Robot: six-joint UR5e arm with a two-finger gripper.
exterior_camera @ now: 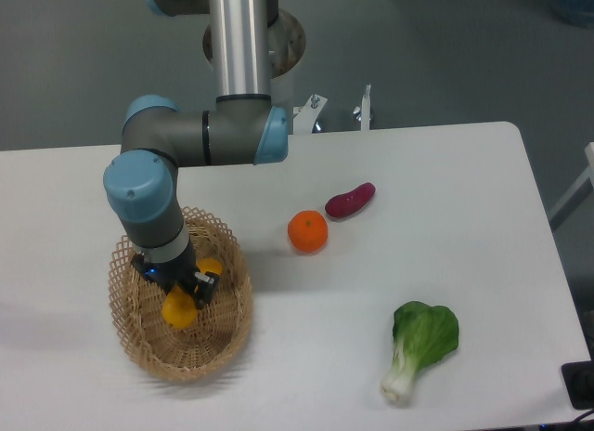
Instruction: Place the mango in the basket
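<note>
gripping the smooth yellow-orange mango (179, 310) in the black two-finger gripper (178, 293), low inside the oval tan wicker basket (130, 343)

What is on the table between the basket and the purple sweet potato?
The round orange sits between the basket and the purple sweet potato, nearer the potato. The rest of that stretch is bare white table, as the fixed camera shows.

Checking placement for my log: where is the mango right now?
The mango is at the table's left, held by the tool inside the basket, well left of the orange.
</note>
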